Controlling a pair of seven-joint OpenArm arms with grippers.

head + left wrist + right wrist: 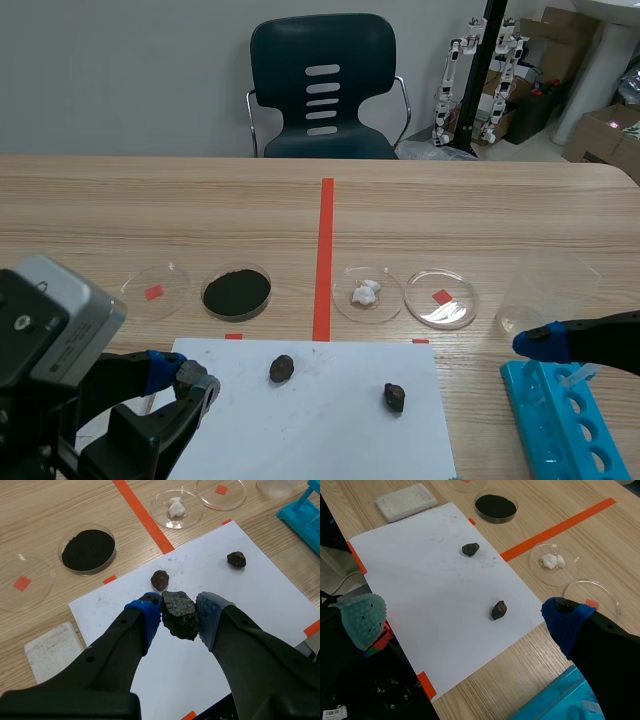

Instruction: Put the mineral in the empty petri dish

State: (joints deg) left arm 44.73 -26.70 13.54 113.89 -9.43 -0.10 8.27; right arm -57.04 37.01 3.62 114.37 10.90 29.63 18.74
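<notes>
The left gripper [179, 611] is clamping a dark, rough mineral [180, 619] between its two pads, one blue and the other grey, and it is holding the lump over the near part of a white paper sheet [200, 565]. Two smaller dark stones are lying on that sheet, one [160, 580] just ahead of the gripper and the other [236, 559] farther off toward the right arm's side. Beyond the paper four petri dishes are sitting in a row. An empty dish [22, 582] is resting over a small orange square at the left end, and next to it is a dish of black powder [89, 572]. Across the long orange tape line come a dish with white lumps [190, 515] and a second empty dish [221, 492], also over an orange square. A white block [52, 647] is lying beside the paper's edge. The right gripper [465, 622] is hanging with its fingers spread wide and nothing between them (it is well apart from the stones), close by a blue rack [560, 420] and a clear plastic cup [545, 290].
</notes>
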